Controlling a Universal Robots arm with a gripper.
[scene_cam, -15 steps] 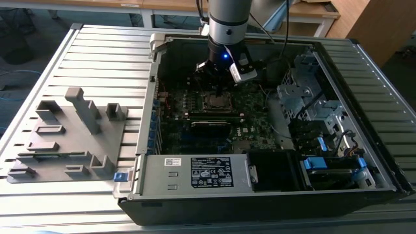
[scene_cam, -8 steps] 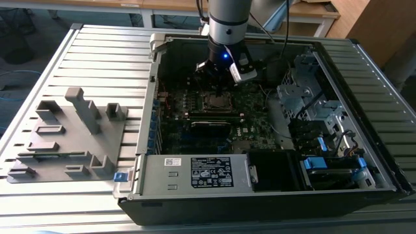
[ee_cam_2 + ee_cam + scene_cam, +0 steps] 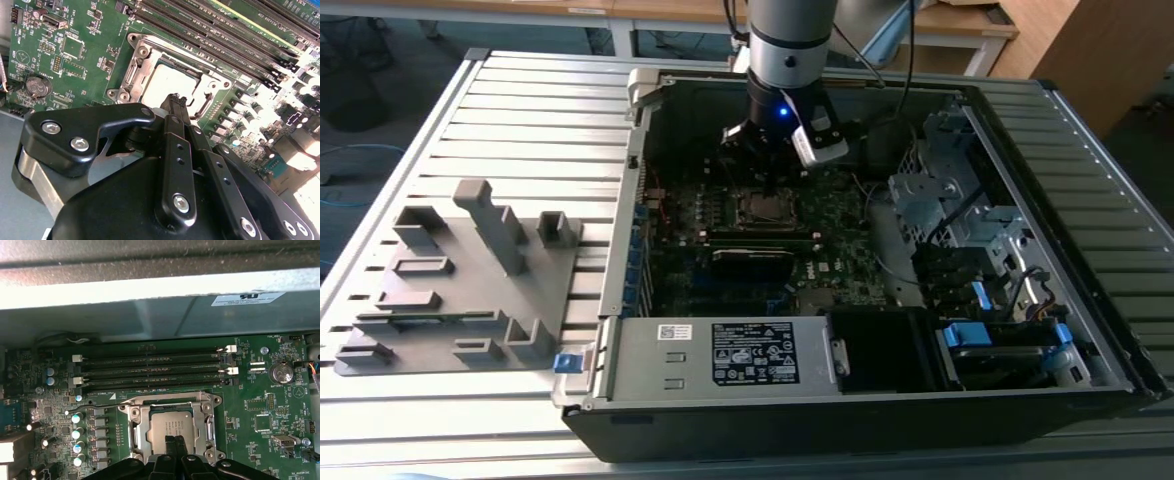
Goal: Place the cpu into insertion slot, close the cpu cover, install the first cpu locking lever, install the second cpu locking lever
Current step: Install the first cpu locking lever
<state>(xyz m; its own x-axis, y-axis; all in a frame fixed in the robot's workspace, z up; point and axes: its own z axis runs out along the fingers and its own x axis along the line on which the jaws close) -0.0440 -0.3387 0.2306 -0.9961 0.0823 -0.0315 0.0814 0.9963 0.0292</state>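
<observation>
Your black fingers point(image 3: 170, 444) are pressed together on nothing, their tips poised over the near edge of the dull grey square metal-topped cpu point(image 3: 166, 424), which lies directly beneath them, framed by the thin silver cpu cover point(image 3: 135, 430) lying flat around it on the green motherboard point(image 3: 260, 405).

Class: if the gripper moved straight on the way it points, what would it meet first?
Probably the cpu, framed by the cpu cover; the gripper hangs right over it, gap unclear.

cpu point(image 3: 169, 426): dull grey metal | cpu cover point(image 3: 137, 432): bright silver metal
</observation>
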